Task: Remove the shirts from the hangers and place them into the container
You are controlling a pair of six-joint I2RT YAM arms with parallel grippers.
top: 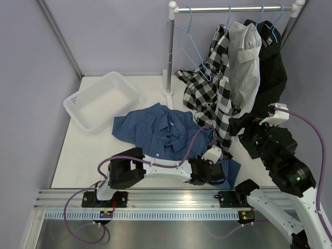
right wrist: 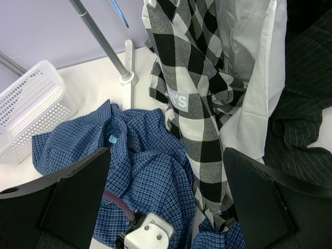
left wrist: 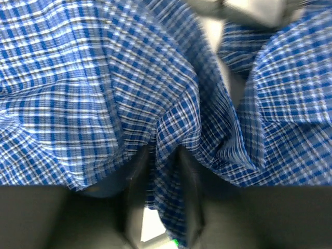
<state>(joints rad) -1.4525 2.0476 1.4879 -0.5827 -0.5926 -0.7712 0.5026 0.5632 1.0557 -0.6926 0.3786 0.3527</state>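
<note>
Observe the table (top: pixel 88 161). Three shirts hang at the rail (top: pixel 233 8): black shirt (top: pixel 274 72), white shirt (top: pixel 245 62), black-and-white shirt (top: pixel 218 93). The blue shirt (top: pixel 161 129) lies crumpled just beside the container (top: pixel 77 101), outside it. Your left gripper (left wrist: pixel 163 194) pinches a fold of the blue shirt. Your right gripper (right wrist: pixel 166 155) is spread wide, holding nothing.

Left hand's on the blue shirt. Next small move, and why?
Probably a short lift straight up. The left hand has a fold of the blue shirt pinched between its fingers, the shirt lies crumpled on the table, and the basket is empty, off to the left.
</note>
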